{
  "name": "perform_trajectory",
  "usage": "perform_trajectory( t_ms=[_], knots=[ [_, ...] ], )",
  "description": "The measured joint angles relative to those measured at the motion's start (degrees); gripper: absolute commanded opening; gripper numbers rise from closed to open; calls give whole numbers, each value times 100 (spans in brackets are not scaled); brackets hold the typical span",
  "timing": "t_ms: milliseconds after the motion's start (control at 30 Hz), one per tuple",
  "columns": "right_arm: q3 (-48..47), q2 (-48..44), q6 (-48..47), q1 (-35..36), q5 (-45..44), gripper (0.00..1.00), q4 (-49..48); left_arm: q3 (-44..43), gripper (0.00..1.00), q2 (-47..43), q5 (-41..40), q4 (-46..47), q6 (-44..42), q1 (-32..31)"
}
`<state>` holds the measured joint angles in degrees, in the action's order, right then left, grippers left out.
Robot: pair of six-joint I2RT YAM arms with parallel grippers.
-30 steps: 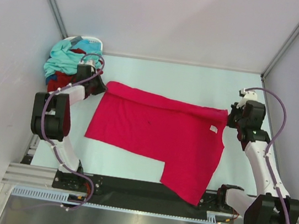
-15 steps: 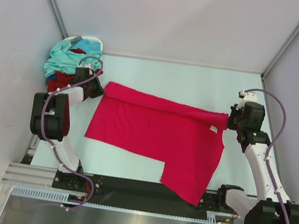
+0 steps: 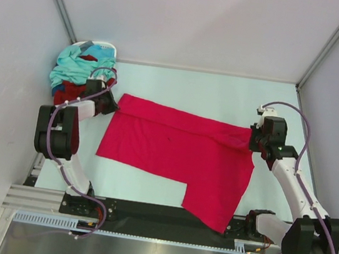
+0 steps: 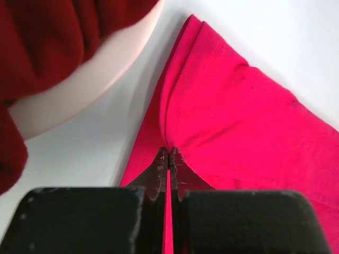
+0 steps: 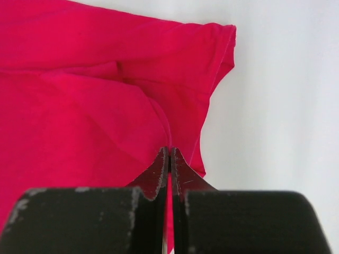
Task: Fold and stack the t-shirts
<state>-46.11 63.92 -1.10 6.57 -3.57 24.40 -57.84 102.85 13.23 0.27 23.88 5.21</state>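
I am pinching the pink shirt [image 3: 178,153], lying flat on the counter [image 3: 224,97], by its far corners, left fingers [image 4: 157,173] and right fingers [image 5: 158,177] both clamped on cloth. I judge that lowering evenly and tautly is giving the straightest fold.

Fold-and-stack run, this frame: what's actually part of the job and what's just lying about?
Part of the job:
- crimson-pink t-shirt, spread flat, with the left gripper and right gripper each shut on its far edge
- light teal t-shirt and dark maroon t-shirt, heaped at far left

Just lying about:
- white basket holding that heap
- table
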Motion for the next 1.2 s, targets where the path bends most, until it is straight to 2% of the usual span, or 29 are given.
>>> perform_trajectory(
  t_ms=[800,1200],
  knots=[
    [0,-584,-42,-59,-170,0,422,205,0,-166,-105,-170,-61,0],
    [0,-643,-61,-37,153,0,511,205,0,-195,-234,-264,-111,0]
  ],
)
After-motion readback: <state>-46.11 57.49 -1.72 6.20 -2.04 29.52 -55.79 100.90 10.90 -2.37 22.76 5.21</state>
